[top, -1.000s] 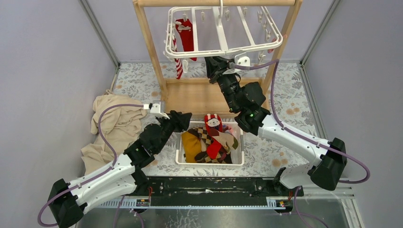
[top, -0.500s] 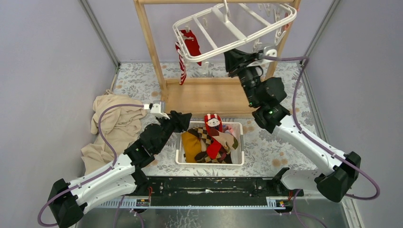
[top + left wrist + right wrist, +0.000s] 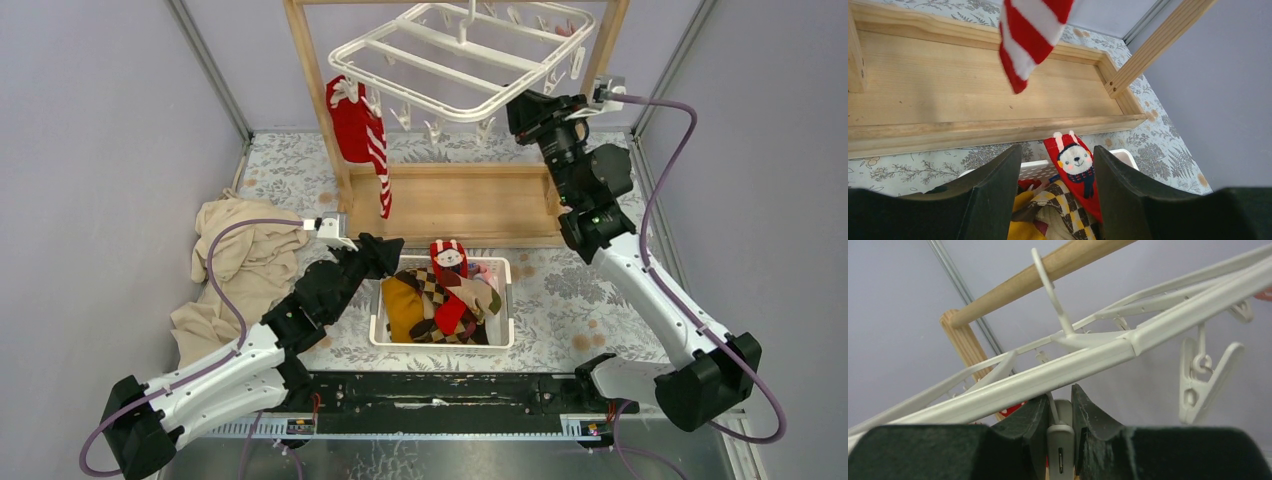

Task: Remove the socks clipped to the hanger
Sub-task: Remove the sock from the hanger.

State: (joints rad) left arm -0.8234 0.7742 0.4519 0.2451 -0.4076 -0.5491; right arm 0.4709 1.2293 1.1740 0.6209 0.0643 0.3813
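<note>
The white grid hanger [image 3: 462, 62] hangs tilted from the wooden rack's top rod. A plain red sock [image 3: 345, 118] and a red-white striped sock [image 3: 381, 170] are clipped at its left corner. My right gripper [image 3: 520, 110] is at the hanger's right front edge, shut on a white clip [image 3: 1060, 432] under the frame bar [image 3: 1073, 371]. My left gripper [image 3: 392, 247] is open and empty, low over the basket's left rim. In the left wrist view the striped sock's toe [image 3: 1029, 37] dangles ahead of the open gripper [image 3: 1058, 156].
A white basket [image 3: 440, 341] near the arms holds several socks: mustard, argyle [image 3: 1064, 210], and red with a bunny [image 3: 1075, 162]. The wooden rack's base tray [image 3: 440, 205] lies behind it. A tan cloth [image 3: 235, 265] is heaped at the left. A free clip [image 3: 1204, 376] dangles to the right.
My right arm has swung right and up along the hanger's edge. The hanger has turned and tilted, and its two socks have swung left. The left arm has not moved.
</note>
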